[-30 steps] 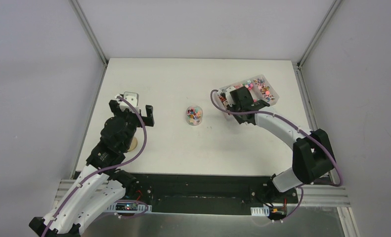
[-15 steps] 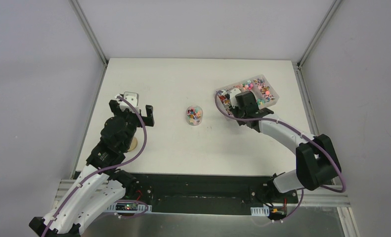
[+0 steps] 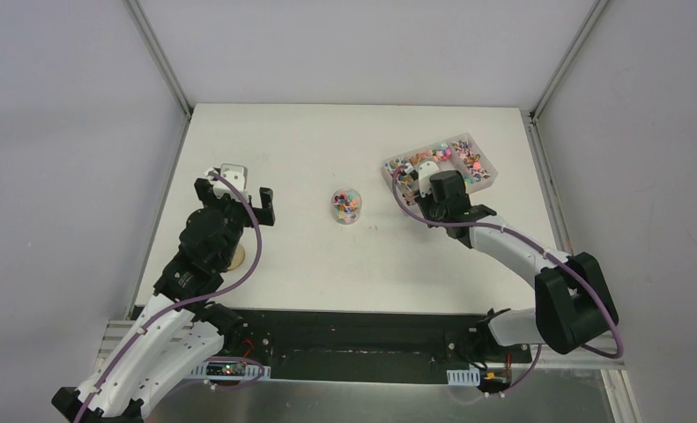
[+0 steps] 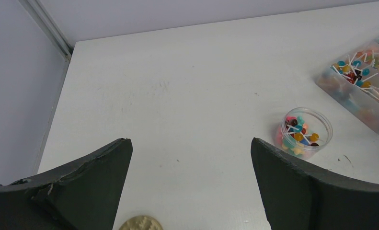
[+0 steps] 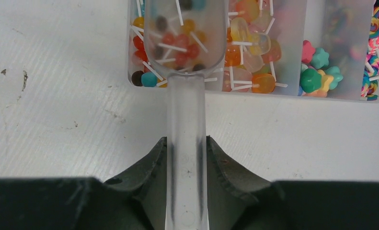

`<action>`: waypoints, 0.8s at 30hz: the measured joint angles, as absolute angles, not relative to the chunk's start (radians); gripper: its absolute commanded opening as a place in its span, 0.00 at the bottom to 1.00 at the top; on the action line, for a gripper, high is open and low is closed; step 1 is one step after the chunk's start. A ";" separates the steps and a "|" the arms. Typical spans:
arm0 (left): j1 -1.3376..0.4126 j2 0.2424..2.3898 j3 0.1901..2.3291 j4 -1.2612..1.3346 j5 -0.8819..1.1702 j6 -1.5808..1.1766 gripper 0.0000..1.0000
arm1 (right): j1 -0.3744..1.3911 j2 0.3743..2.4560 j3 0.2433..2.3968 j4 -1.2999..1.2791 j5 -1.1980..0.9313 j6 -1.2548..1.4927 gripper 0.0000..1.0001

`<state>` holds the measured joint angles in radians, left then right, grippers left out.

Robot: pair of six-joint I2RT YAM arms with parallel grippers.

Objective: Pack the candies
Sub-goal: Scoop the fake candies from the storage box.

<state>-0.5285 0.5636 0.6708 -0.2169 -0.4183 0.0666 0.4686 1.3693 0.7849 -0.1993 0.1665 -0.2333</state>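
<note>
In the last second the right pincer (image 5: 186, 149) has turned. The clear scoop (image 5: 185, 33) now sits over the left end of the tray (image 3: 487, 160) at the far right with candies (image 5: 175, 48) in its bowl, so a scoopful looks ready to carry left to the part-filled jar (image 3: 346, 205) mid-table. Its fingers are clamped on the scoop's handle, though I can't quite tell whether the bowl is clear of the tray. The left pincer (image 4: 189, 143) hangs wide apart on the left, holding nothing.
</note>
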 measured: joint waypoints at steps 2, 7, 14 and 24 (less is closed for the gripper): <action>-0.529 0.564 0.671 -0.217 -0.418 0.067 0.99 | 0.467 1.356 0.771 -0.185 0.163 -0.232 0.00; -0.529 0.567 0.671 -0.217 -0.418 0.067 0.99 | 0.460 1.304 0.739 -0.160 0.160 -0.230 0.00; -0.529 0.569 0.671 -0.217 -0.419 0.067 0.99 | 0.446 1.276 0.733 -0.133 0.164 -0.231 0.00; -0.529 0.569 0.669 -0.217 -0.418 0.067 0.99 | 0.445 1.195 0.706 -0.131 0.133 -0.253 0.00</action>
<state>-0.5285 0.5694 0.6689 -0.2169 -0.4183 0.0666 0.4446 1.1946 0.7063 -0.1310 0.1333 -0.2527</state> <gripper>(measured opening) 0.992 0.308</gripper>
